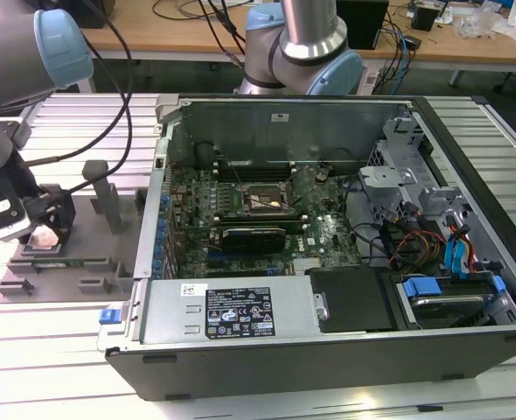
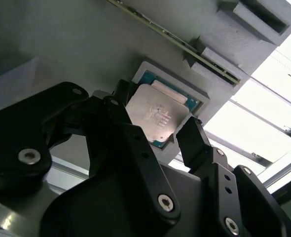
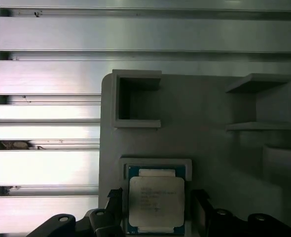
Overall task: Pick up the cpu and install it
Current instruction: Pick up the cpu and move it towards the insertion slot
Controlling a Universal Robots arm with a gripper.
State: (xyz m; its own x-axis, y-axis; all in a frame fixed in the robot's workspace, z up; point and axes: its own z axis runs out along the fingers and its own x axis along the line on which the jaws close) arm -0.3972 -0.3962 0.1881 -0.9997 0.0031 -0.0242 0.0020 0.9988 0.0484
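Note:
The cpu (image 2: 158, 114) (image 3: 156, 200), a flat square chip with a pale silver top, lies in a shallow recess of the grey fixture plate (image 3: 209, 143). In both wrist views my gripper (image 2: 158, 118) (image 3: 156, 210) straddles it, one black finger (image 2: 120, 98) on one side and the other finger (image 2: 192, 136) on the opposite side. The jaws stand open, close to the chip's edges, with a narrow gap still showing. In the exterior view the gripper (image 1: 44, 232) hangs low over the plate (image 1: 101, 249) at that view's left. The motherboard's cpu socket (image 1: 262, 201) lies inside the open computer case.
The open computer case (image 1: 328, 332) takes up the middle and right of the exterior view, with cables and drive bays (image 1: 450, 254). A long memory stick (image 1: 61, 260) (image 2: 185, 44) lies in a slot of the plate. Upright grey blocks (image 1: 109, 197) stand on the plate.

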